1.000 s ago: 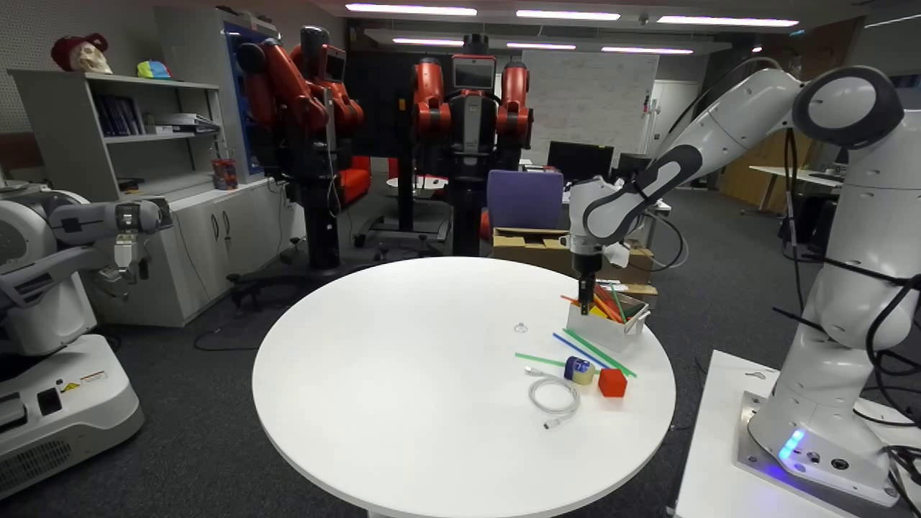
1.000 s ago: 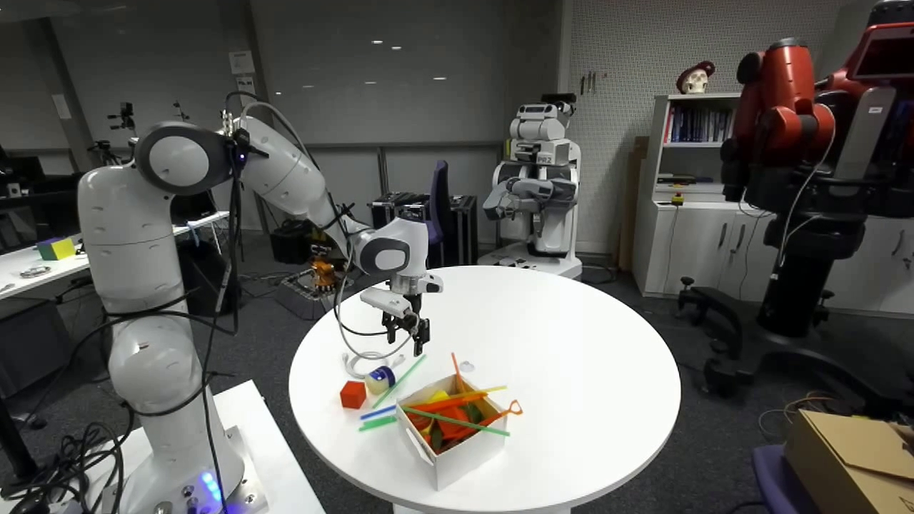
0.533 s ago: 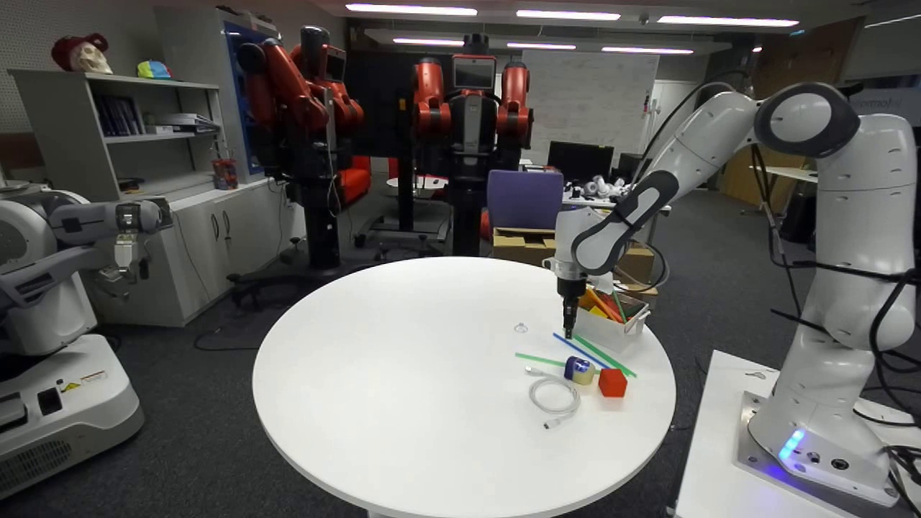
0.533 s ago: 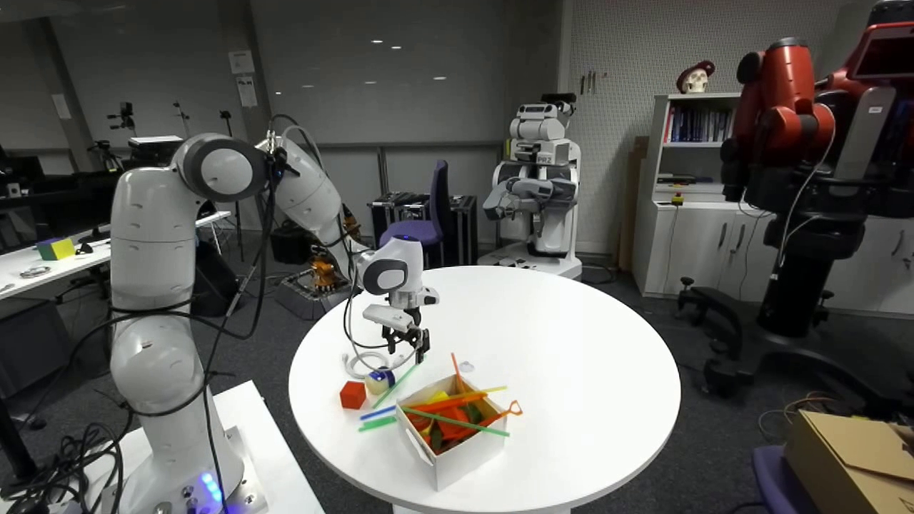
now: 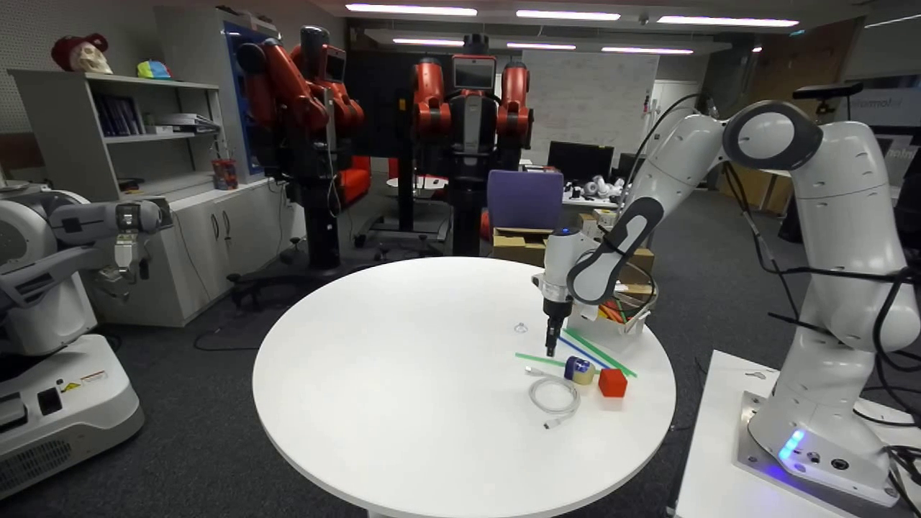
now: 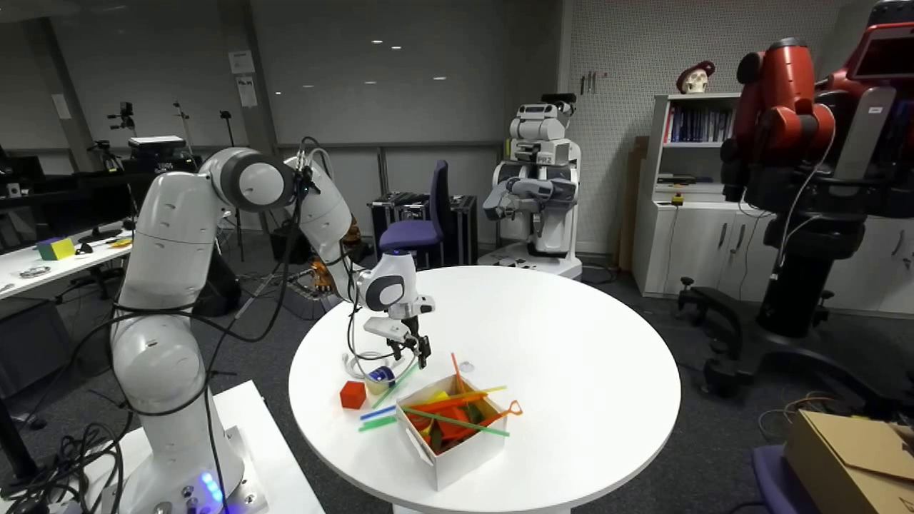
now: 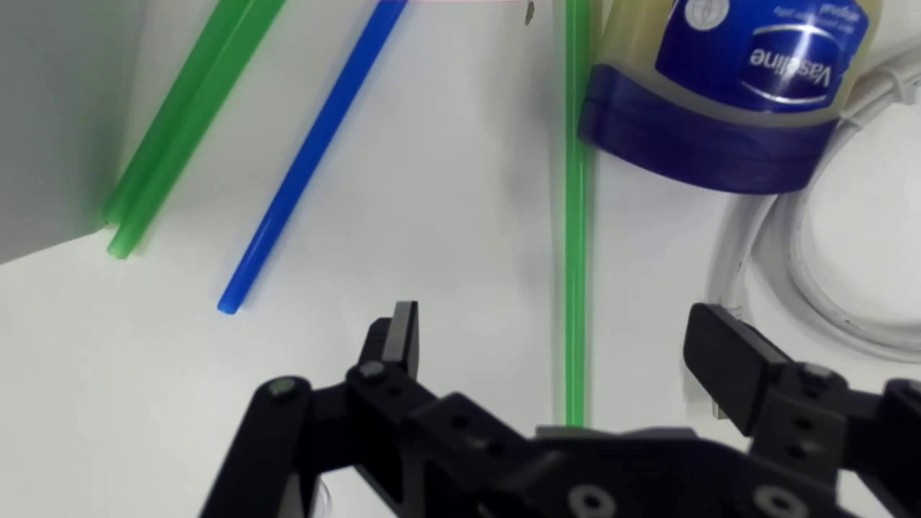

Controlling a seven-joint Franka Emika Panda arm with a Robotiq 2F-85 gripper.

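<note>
The one pincer [image 7: 557, 334] is spread wide and holds nothing. Under it, one green straw [image 7: 575, 252] lies on the white desk [image 5: 403, 374]. Close by are one Vaseline jar [image 7: 719, 129], one white cable [image 7: 781, 277] and one blue straw [image 7: 309, 158]. Farther off are two green straws [image 7: 198, 126], one white box [image 6: 468, 460] and one red cube [image 5: 612, 383]. The pincer is lower than a second ago.
</note>
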